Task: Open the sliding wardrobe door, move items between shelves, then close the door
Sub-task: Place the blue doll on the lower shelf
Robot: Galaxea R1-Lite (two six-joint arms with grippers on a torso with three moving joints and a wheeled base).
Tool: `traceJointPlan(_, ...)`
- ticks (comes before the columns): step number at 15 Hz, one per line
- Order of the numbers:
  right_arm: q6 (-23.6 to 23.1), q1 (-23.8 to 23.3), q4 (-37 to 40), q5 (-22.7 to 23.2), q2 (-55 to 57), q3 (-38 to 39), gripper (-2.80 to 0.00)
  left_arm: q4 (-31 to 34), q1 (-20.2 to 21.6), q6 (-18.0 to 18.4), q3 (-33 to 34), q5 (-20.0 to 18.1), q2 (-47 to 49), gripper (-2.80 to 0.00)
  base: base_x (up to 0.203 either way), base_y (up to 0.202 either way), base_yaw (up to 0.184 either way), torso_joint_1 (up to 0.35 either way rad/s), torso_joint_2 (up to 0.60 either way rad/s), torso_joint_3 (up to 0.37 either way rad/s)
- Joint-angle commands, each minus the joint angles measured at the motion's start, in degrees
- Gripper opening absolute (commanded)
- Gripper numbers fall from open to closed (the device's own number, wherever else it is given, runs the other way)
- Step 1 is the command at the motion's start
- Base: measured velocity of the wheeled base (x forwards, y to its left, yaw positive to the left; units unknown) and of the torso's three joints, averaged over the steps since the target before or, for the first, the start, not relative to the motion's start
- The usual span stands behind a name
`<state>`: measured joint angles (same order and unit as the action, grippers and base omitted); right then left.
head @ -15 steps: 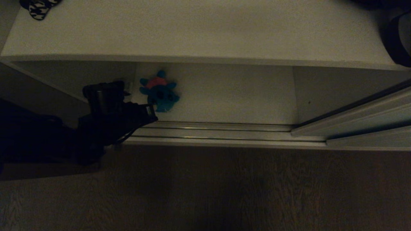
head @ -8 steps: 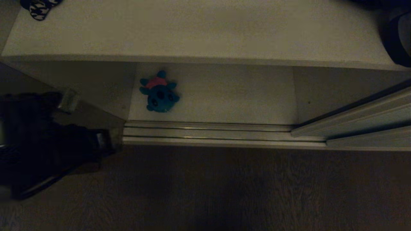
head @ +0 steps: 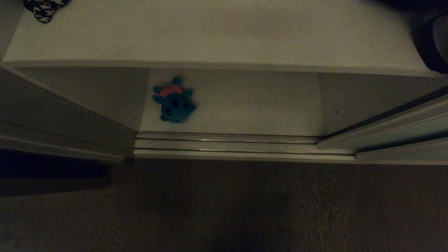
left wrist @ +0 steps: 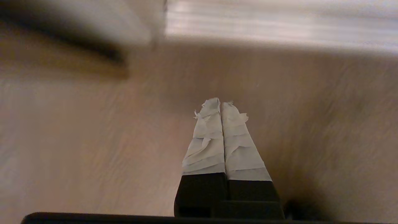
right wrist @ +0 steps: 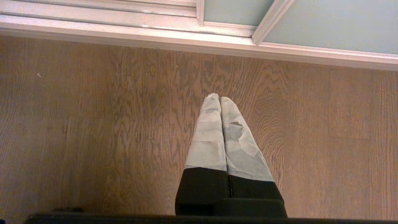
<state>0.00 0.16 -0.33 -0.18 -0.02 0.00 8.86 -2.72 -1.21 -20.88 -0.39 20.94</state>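
Teal-blue plush toy [head: 173, 100] shown lying on the lower white shelf [head: 252, 105] behind the door track [head: 227, 145]; wooden floor [head: 245, 206] in front; both end effectors [left wrist: 221, 105] [right wrist: 219, 99] pressed closed, empty, above it

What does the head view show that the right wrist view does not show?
Only the head view shows the teal toy lying on the lower shelf, the upper shelf above it, and a houndstooth cushion at that shelf's far left corner. Only the right wrist view shows the right hand, shut and empty, above the floor. Both show the wooden floor, the door track and the pale green door, slid to the right.
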Motion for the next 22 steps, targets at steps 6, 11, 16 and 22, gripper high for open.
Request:
traceJointPlan(6,0.0,0.0,0.0,0.0,-0.1,0.0,-2.8,-9.0,2.8,6.6,20.8,-0.6,-20.8,-2.8,0.0,0.0,0.0,0.0,0.0,0.0)
traceJointPlan(11,0.0,0.0,-0.1,0.0,-0.1,0.0,-2.8,-8.9,2.9,6.1,20.8,-1.0,-20.8,-2.8,0.0,0.0,0.0,0.0,0.0,0.0)
traceJointPlan(16,0.0,0.0,0.0,0.0,-0.1,0.0,-2.8,-9.1,2.8,6.0,20.9,-0.9,-20.9,-2.8,0.0,0.0,0.0,0.002,0.0,0.095)
traceJointPlan(22,0.0,0.0,0.0,0.0,-0.1,0.0,-2.8,-9.1,2.8,6.0,20.9,-0.9,-20.9,-2.8,0.0,0.0,0.0,0.003,0.0,0.197)
